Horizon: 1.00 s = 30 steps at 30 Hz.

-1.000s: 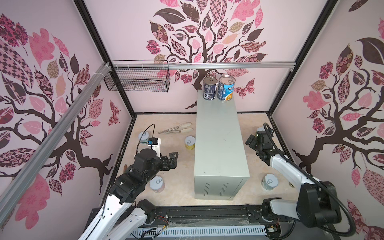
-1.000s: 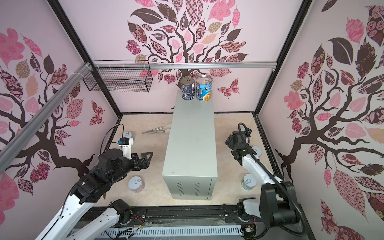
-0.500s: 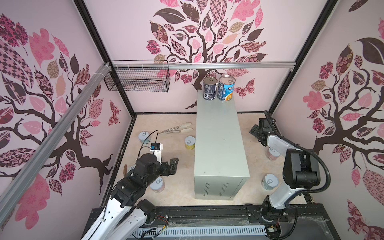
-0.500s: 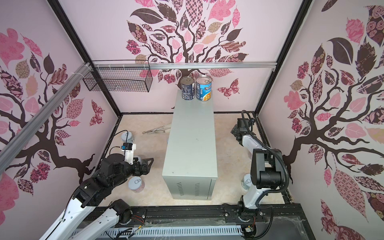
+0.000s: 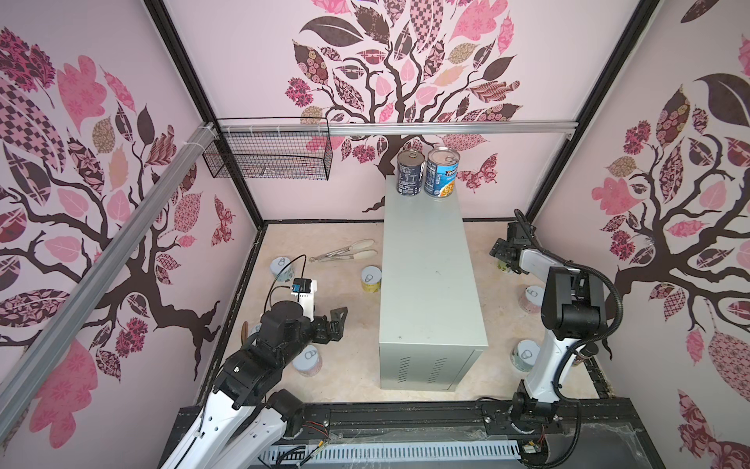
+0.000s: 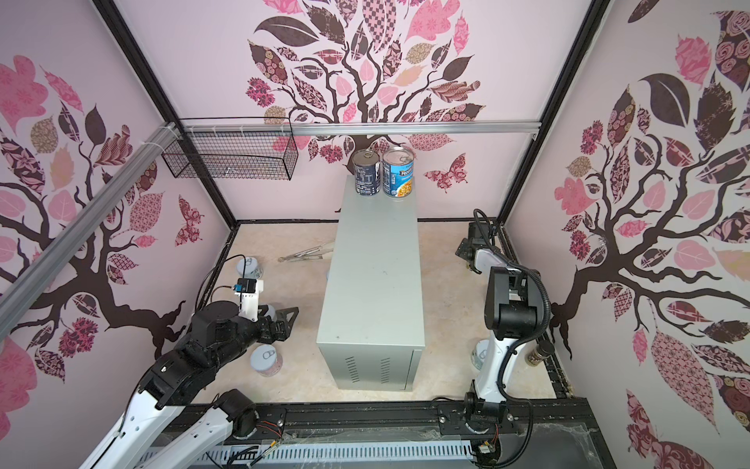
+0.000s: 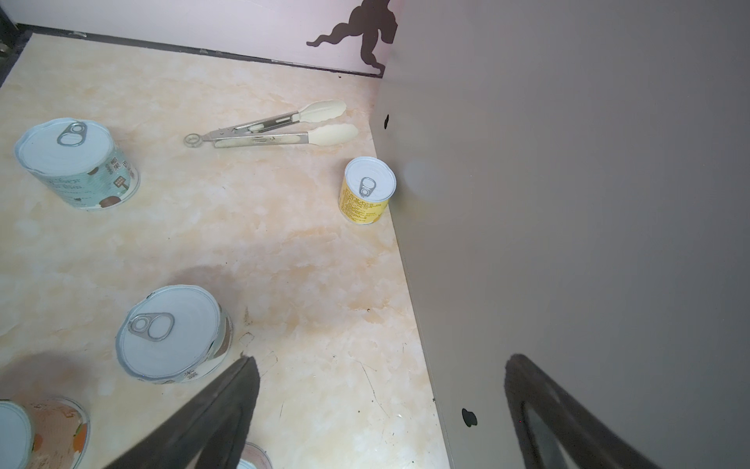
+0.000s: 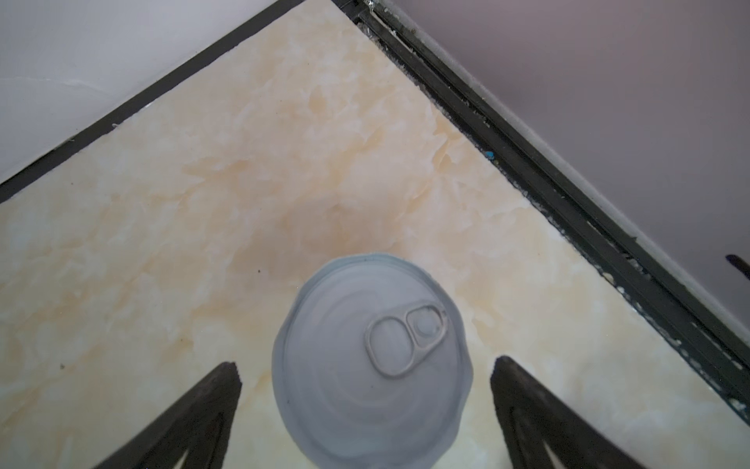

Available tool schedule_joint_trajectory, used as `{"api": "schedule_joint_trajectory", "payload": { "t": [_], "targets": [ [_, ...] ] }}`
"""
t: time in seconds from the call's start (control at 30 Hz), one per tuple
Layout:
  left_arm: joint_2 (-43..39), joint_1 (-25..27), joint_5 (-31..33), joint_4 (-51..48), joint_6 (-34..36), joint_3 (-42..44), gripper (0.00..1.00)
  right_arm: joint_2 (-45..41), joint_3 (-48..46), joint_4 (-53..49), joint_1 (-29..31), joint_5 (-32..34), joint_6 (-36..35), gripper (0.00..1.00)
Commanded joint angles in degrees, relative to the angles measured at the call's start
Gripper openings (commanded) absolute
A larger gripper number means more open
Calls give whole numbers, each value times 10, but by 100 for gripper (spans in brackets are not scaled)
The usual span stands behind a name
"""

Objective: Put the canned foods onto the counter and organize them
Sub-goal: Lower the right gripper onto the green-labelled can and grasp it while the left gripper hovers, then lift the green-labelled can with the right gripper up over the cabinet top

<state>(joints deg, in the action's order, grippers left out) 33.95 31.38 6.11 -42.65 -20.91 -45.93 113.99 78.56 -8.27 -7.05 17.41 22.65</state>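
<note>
Only a navy tin (image 5: pixel 410 173) and a blue tin (image 5: pixel 441 173) stand on the bench (image 5: pixel 430 284), side by side at its far end. Every short one I can see waits on the floor (image 5: pixel 349 227) beside the bench, the yellow tin (image 5: pixel 371 280) just beside its wall. The left jaws gape empty. The right jaws hang wide around a short tin (image 8: pixel 371 365) right of the bench, not yet gripping.

The left arm (image 5: pixel 243 377) and right arm (image 5: pixel 542 365) share white links, bulky black joints and looping black cables (image 5: pixel 617 308), and the left gripper (image 7: pixel 379 361) has dark triangular fingers (image 7: pixel 219 414) and a white camera mount (image 5: pixel 307 300).
</note>
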Motion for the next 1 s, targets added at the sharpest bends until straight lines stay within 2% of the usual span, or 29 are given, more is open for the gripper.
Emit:
{"api": "schedule_joint_trajectory", "payload": {
  "t": [0.0, 0.7, 0.97],
  "targets": [
    [2, -4, -6, 10, 10, 13, 98, 37, 33, -23, -7, -4, -16, 100],
    [3, -6, 2, 6, 11, 15, 98, 119, 97, -48, -13, -10, -40, 100],
    [4, -6, 8, 6, 13, 15, 98, 133, 115, -63, -18, -16, -45, 88]
  ]
}}
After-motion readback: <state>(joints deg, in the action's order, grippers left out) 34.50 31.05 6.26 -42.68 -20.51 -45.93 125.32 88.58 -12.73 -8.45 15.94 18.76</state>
